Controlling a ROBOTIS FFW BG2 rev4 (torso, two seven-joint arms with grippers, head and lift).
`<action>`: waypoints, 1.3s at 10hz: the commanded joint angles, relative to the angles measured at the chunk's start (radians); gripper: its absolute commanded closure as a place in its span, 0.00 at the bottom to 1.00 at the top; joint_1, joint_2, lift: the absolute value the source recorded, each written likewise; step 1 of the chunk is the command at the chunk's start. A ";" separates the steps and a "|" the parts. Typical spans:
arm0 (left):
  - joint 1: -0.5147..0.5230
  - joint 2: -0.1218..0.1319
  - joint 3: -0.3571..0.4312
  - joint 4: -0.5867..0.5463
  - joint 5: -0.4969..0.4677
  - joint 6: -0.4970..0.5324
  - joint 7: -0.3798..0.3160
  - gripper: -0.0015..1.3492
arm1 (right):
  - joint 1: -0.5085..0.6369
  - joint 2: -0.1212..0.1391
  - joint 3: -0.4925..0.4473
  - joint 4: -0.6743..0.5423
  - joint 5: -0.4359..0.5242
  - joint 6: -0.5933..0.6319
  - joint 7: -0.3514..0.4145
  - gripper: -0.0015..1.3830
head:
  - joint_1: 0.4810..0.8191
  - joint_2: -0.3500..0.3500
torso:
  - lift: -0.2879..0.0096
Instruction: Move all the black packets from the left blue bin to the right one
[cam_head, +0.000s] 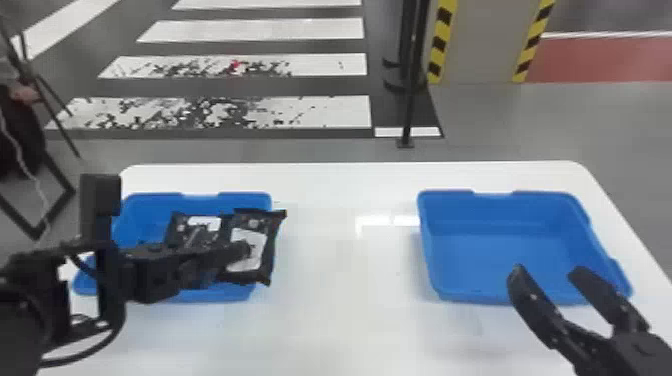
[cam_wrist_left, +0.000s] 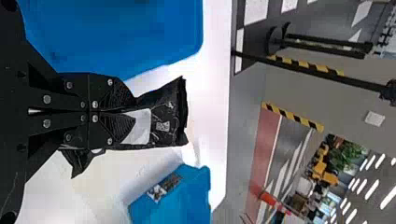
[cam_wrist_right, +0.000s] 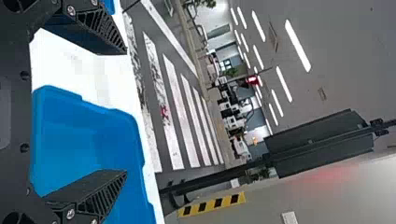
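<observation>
Over the inner side of the left blue bin (cam_head: 225, 295), my left gripper (cam_head: 242, 250) is shut on a black packet (cam_head: 250, 262). The left wrist view has its fingers (cam_wrist_left: 135, 111) closed on the packet (cam_wrist_left: 163, 119), which sticks out past the tips. Beside it is a second black packet (cam_head: 175, 227); whether it is held too or lies in the bin, I cannot tell. My right gripper (cam_head: 547, 271) stands open at the front side of the right blue bin (cam_head: 505, 265). In the right wrist view this gripper (cam_wrist_right: 126, 112) has nothing between its fingers, the right bin (cam_wrist_right: 70, 140) behind them.
Both bins stand on a white table (cam_head: 345, 280), with a wide stretch of tabletop between them. Beyond the table's far edge, a black pole (cam_head: 411, 100) rises from the floor. In the left wrist view, a small dark-and-white patch lies against the lower blue bin (cam_wrist_left: 194, 205); I cannot tell what it is.
</observation>
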 joint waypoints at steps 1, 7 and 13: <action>-0.012 -0.005 -0.054 -0.001 0.050 -0.021 0.000 0.90 | -0.021 0.001 0.030 -0.006 -0.048 0.038 0.013 0.08 | 0.63 0.54 | 0.50; -0.108 -0.022 -0.297 0.095 0.246 -0.060 0.015 0.90 | -0.168 0.001 0.136 0.080 -0.158 0.146 0.133 0.09 | 0.63 0.44 | 0.50; -0.125 -0.023 -0.397 0.117 0.318 -0.067 0.026 0.90 | -0.237 -0.008 0.160 0.156 -0.154 0.173 0.139 0.75 | 0.63 0.32 | 0.50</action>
